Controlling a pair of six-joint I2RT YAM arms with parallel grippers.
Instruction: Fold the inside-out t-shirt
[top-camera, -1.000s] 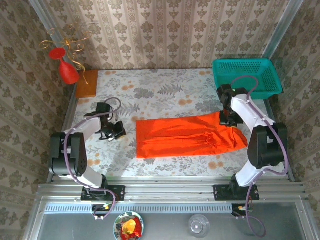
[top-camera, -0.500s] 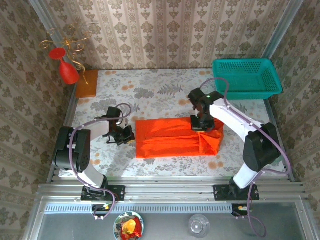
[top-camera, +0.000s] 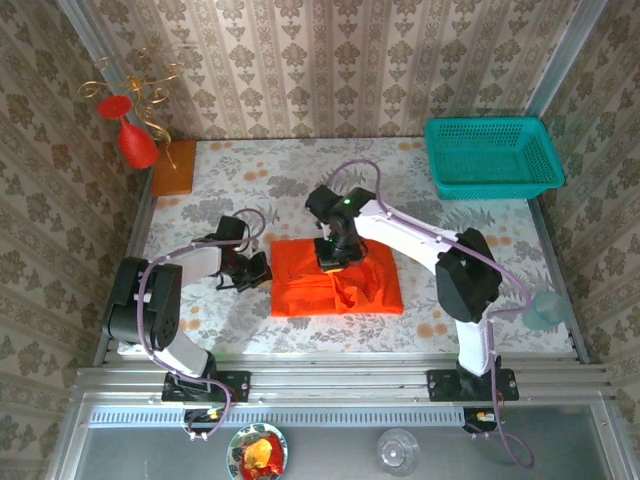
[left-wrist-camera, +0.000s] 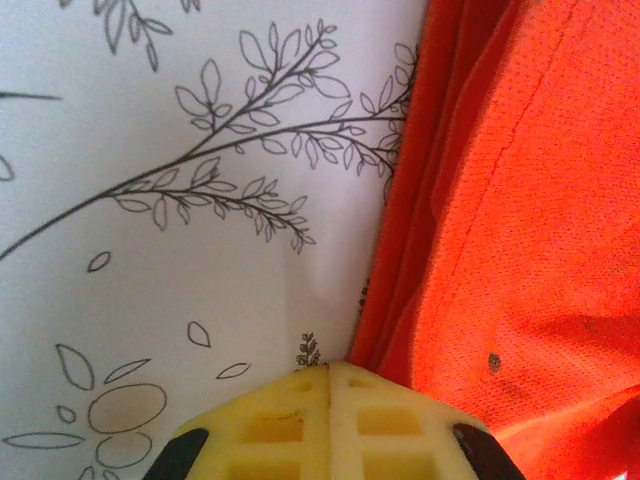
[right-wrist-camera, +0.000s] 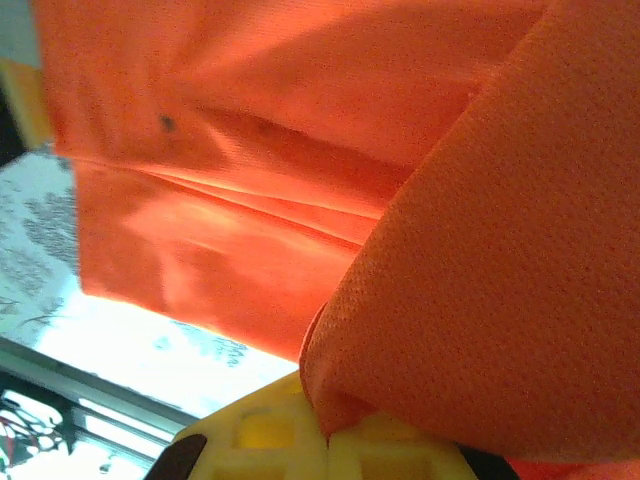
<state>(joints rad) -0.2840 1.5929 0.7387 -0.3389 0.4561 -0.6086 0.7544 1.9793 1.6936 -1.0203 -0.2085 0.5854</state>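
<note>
At right claw (top-camera: 333, 258): t-shirt (top-camera: 365, 292) fold pinched; left claw (top-camera: 262, 272) beside edge.

**Layout: t-shirt mid-table**

t-shirt (top-camera: 355, 292) lies on the table (top-camera: 300, 180), centre. Basket (top-camera: 492, 155) at far-right corner, well apart. Wooden block (top-camera: 173, 167) at far-left edge, ornament (top-camera: 135, 142) just behind. Left gripper (top-camera: 258, 272) beside the t-shirt's left edge; right gripper (top-camera: 333, 262) over its far part.

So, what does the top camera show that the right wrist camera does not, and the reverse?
The top view gives the teal basket and the red ornament. The right wrist view gives a fold of the orange t-shirt pinched in the shut right hand, and the weave close up. Both have that t-shirt on the patterned table.
</note>
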